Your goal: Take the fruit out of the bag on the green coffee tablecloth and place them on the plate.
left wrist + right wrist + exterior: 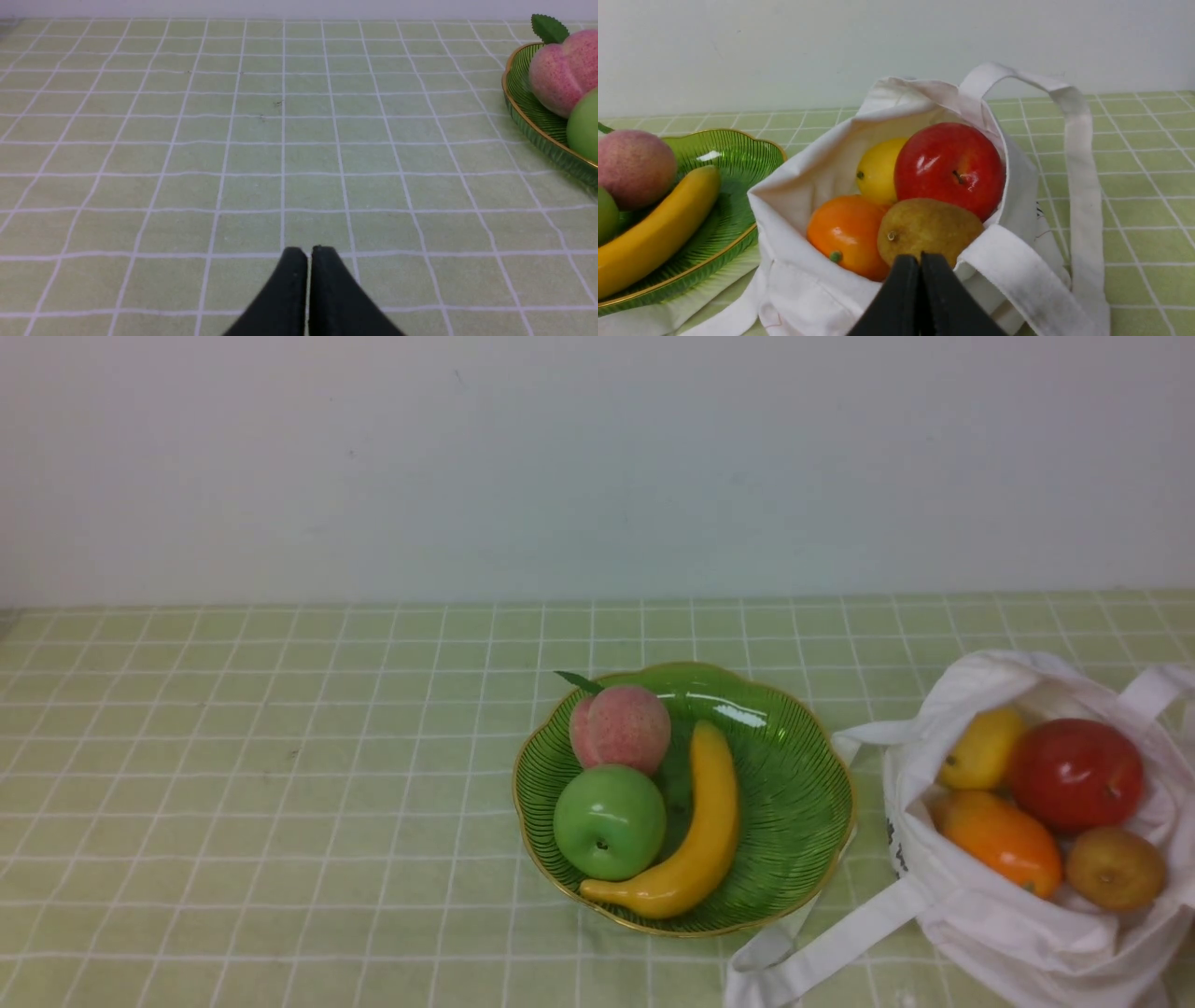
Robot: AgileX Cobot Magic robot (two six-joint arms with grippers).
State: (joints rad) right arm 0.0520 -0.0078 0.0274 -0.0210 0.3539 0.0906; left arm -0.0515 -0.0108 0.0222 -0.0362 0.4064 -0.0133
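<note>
Closed and empty, your right gripper [920, 261] faces the soft bag [822, 158]; grasp the glossy, slippery-looking red apple [950, 168] across its widest part.

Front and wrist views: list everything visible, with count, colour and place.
Ribbed green glass plate: 1, gold-rimmed, mid-cloth.
Pink peach: 1, on plate.
Green apple: 1, on plate.
Yellow banana: 1, on plate.
White cloth bag: 1, right of plate, open.
Red apple: 1, in bag.
Yellow lemon: 1, in bag.
Oval orange fruit: 1, in bag.
Brownish round fruit: 1, in bag.
Pale green grid tablecloth: 1, covers table.
Left gripper: black, shut, over bare cloth.
Right gripper: black, shut, at bag's mouth.
</note>
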